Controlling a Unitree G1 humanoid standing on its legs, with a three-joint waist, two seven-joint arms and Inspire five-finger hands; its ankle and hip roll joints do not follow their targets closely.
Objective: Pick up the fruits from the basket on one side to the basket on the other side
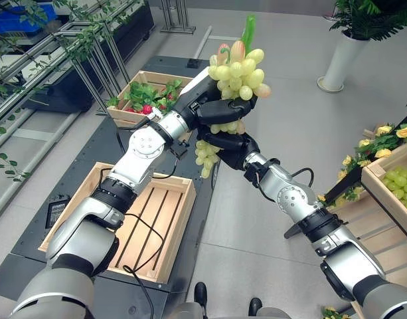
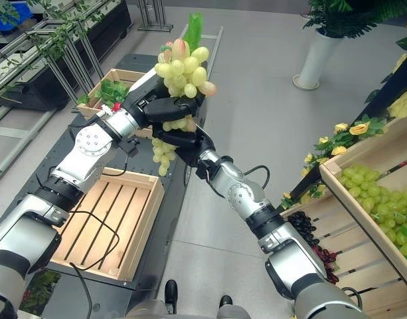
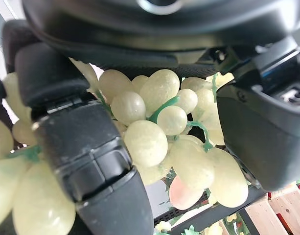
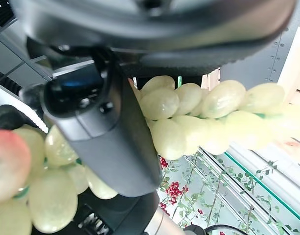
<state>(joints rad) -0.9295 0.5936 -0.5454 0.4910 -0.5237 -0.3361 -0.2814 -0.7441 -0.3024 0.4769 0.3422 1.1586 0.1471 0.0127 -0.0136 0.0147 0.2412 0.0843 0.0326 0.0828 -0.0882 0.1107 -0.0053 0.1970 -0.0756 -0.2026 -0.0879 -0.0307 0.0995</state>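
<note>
Grapes (image 1: 238, 70) aloft btwn crates, left hand (image 1: 213, 106) + right hand (image 1: 231, 146) both clamped on (open floor below).

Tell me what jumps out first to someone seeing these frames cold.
The bunch of green grapes held high in mid-air at the centre, with the left hand curled round its upper part and the right hand closed on the lower part just beneath. Below on the left, a wooden crate sits with nothing in it, and at the right edge another crate holds more green grapes.
</note>
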